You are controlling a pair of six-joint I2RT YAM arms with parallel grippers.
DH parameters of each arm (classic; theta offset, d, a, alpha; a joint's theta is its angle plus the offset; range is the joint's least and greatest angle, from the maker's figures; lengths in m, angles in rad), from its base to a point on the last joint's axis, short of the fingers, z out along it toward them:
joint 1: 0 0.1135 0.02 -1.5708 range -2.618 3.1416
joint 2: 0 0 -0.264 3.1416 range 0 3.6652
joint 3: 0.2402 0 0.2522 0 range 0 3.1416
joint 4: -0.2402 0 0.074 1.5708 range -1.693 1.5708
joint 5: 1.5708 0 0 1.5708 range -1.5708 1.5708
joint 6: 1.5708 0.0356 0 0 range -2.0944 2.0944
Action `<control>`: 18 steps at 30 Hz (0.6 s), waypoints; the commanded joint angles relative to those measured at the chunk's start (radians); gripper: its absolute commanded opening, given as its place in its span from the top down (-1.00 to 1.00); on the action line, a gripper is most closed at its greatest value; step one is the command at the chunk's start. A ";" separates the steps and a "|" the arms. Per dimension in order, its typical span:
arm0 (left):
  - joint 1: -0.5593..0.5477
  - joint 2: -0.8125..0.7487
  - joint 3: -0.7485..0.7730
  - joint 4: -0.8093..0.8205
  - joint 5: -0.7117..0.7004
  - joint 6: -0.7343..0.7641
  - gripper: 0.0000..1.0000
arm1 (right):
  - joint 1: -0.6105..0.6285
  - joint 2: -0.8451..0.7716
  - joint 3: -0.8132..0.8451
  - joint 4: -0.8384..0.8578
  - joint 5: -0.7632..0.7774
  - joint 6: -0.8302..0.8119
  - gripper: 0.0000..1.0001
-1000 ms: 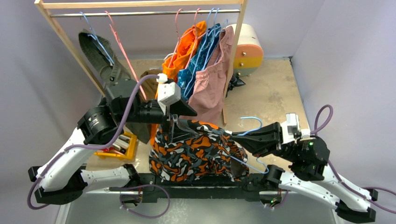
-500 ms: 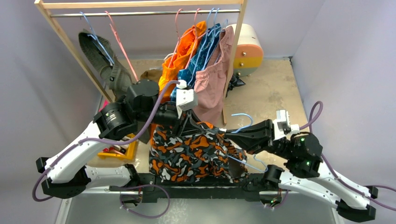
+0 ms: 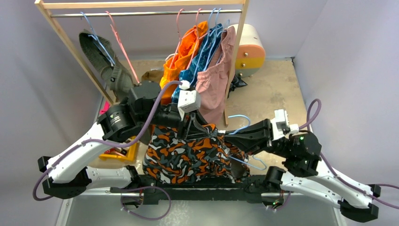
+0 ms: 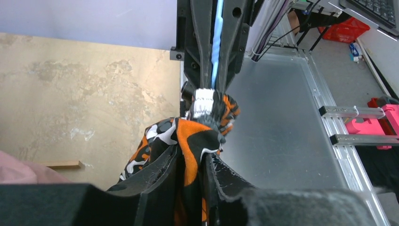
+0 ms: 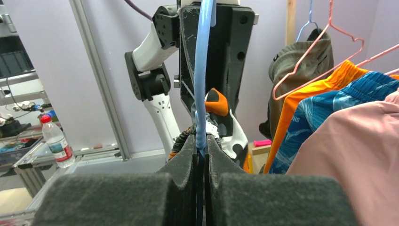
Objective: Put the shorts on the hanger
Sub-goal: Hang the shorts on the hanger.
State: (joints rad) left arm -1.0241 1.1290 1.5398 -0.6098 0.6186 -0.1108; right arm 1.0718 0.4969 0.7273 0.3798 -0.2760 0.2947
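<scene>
Two grippers meet above the near edge of the mottled tan bench (image 3: 275,89), boxed in by lilac walls (image 3: 348,56). The left gripper (image 4: 190,162) pinches a fold of the shorts (image 3: 188,157), its fingers almost closed on the cloth. The right gripper (image 5: 201,148) is clamped tight on the blue wire of the hanger (image 5: 203,70). The shorts droop between both arms, bunched against that wire. A wooden garment rack (image 3: 141,4) lines the far edge.
</scene>
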 commanded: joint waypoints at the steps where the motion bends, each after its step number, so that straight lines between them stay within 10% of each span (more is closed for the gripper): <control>1: -0.010 0.014 -0.022 0.084 -0.026 -0.020 0.49 | 0.004 0.035 0.052 0.105 -0.022 0.000 1.00; 5: -0.017 0.016 -0.035 0.081 -0.029 -0.018 0.52 | 0.004 0.047 0.044 0.127 -0.030 0.004 1.00; 10: -0.020 0.008 -0.037 0.067 -0.040 -0.009 1.00 | 0.004 0.047 0.048 0.119 -0.026 0.004 1.00; 18: -0.020 -0.096 -0.113 0.163 -0.131 -0.034 1.00 | 0.004 -0.005 0.100 -0.054 0.056 -0.003 0.75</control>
State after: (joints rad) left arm -1.0515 1.1099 1.4624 -0.5549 0.5991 -0.1162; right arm 1.0725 0.5411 0.7544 0.3264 -0.2691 0.2977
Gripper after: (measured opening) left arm 0.029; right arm 0.049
